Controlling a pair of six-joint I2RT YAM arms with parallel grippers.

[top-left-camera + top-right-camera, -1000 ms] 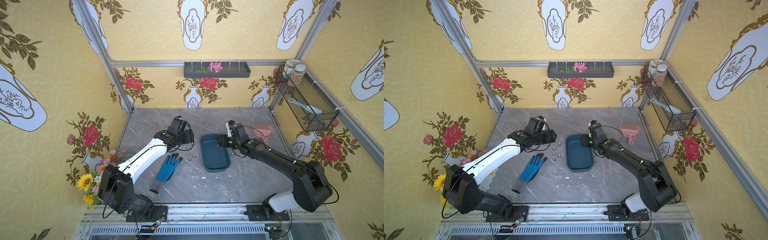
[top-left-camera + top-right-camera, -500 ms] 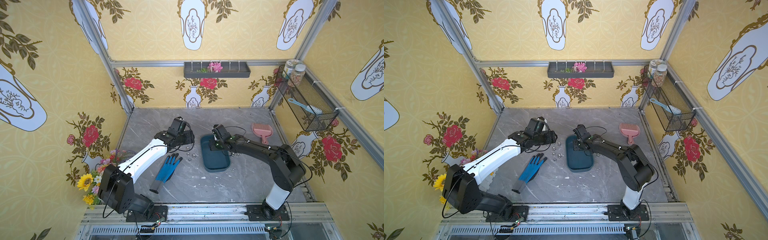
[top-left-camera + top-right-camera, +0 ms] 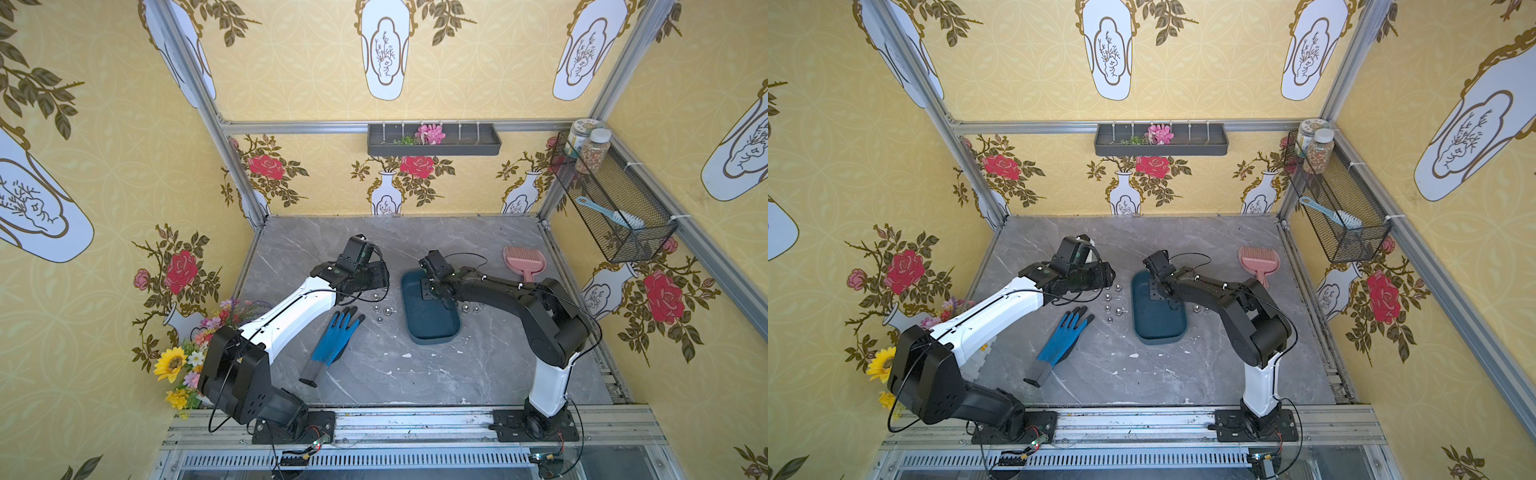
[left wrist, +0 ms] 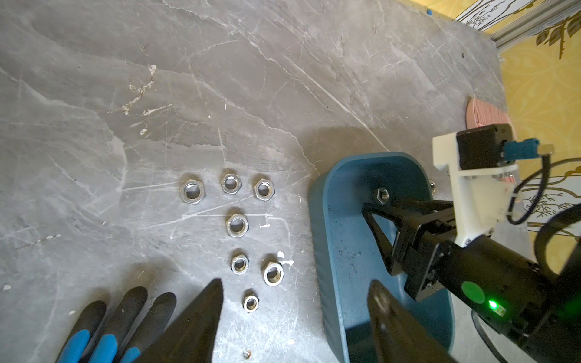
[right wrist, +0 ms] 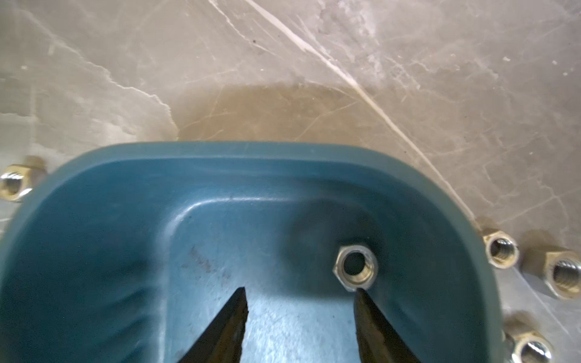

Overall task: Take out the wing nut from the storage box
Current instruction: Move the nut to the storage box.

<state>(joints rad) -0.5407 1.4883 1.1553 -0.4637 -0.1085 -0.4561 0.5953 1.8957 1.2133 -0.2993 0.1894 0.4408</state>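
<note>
My right gripper [image 5: 301,301] has its jaws about half open, and nothing sits between them. In the right wrist view the tip of one finger [image 5: 377,330] is right at the edge of the nut [image 5: 355,267]. I cannot tell if it touches. The nut is small, shiny and silver, with six flat sides and a round hole with ridges inside. It lies flat on the floor of the storage box [image 5: 251,151], close to the end wall, a bit right of the middle of that frame. The storage box is a dark teal-blue plastic tray. It is shallow, with round corners, a low smooth rim and some dull scuff marks on its floor. My left gripper [image 4: 295,292] shows at the bottom of the left wrist view, jaws wide apart and holding nothing. One tip is over the table [image 3: 457,374] and the other is over the storage box. In both top views the storage box [image 3: 432,328] [image 3: 1158,324] lies flat near the middle of the grey table, with my right arm reaching into its upper end. Seven loose nuts [image 4: 236,224] lie on the table just left of it in the left wrist view. A few more [image 5: 500,251] lie just outside its other side. A blue glove [image 3: 332,338] lies to its lower left, and a pink scoop [image 3: 523,259] lies to its upper right, well apart.
</note>
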